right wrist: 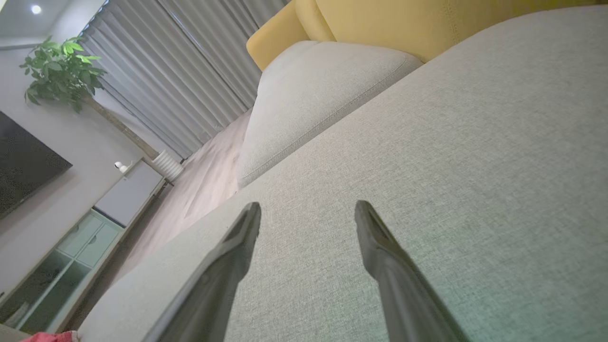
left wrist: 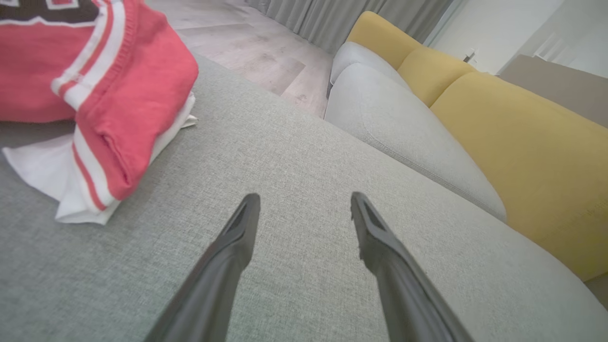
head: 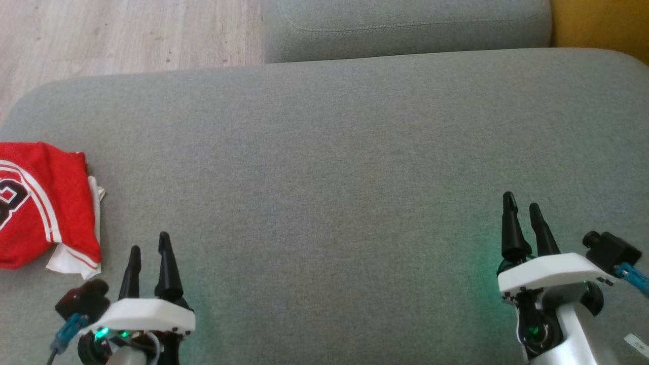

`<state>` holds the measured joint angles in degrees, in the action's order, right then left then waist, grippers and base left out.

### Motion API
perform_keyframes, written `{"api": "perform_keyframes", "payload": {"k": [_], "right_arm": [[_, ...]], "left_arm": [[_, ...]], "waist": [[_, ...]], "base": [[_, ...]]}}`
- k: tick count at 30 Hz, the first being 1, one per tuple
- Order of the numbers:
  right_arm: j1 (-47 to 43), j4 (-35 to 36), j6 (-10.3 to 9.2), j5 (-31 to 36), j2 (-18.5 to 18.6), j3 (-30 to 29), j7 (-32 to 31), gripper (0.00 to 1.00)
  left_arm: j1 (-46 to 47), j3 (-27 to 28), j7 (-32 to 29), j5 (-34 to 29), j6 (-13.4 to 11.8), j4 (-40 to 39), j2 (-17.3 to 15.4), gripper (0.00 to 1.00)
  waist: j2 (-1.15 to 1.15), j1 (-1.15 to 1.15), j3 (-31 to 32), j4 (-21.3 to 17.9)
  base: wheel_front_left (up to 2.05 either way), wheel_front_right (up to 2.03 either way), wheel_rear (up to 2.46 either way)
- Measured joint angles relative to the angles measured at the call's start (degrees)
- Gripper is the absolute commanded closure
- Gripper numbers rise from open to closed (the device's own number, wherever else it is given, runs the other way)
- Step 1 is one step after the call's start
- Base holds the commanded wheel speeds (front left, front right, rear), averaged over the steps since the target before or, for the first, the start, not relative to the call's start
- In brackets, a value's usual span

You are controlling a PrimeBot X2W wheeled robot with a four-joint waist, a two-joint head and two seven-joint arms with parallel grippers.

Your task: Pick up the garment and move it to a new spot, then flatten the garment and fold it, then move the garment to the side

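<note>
**Jersey at the left of the seat: hands clear, protect the fold**

The red jersey (head: pixel 45 203) lies as a compact bundle at the far left of the grey sofa seat (head: pixel 324 152). A white layer pokes out under its near right corner.

The left gripper (head: pixel 149 242) hovers near the jersey, to its right and a little nearer. Its fingers are wide, empty and not touching the cloth. The right gripper (head: pixel 521 200) is well apart at the right, fingers wide too and holding nothing.

My read is that the move to the side is at or near its end.

- Draw the left arm away from the bundle, not across it, so a fingertip cannot snag the white hem.
- If it needs shifting further, pinch both layers at that near right corner.
- Slide it rather than lift it, so the fold holds.
- I cannot tell how close the seat's left edge is, so go gently leftward.
</note>
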<state>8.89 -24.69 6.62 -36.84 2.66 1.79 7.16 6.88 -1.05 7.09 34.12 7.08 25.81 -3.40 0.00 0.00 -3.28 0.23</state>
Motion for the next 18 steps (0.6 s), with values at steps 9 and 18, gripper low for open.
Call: {"api": "perform_keyframes", "payload": {"k": [9,18], "right_arm": [[0.26,-0.7,0.09,7.38,-0.01,0.87,1.45,0.0],[1.46,-1.96,0.1,13.03,-0.01,1.75,2.5,0.0]], "left_arm": [[0.16,-0.66,1.57,-6.65,-0.01,1.18,0.02,0.0],[1.37,-0.69,2.7,-12.44,-0.02,1.82,0.03,0.0]], "waist": [[0.0,0.0,0.1,0.13],[0.0,0.0,0.27,0.17]], "base": [[0.0,0.0,0.0],[0.0,0.0,0.0]]}}
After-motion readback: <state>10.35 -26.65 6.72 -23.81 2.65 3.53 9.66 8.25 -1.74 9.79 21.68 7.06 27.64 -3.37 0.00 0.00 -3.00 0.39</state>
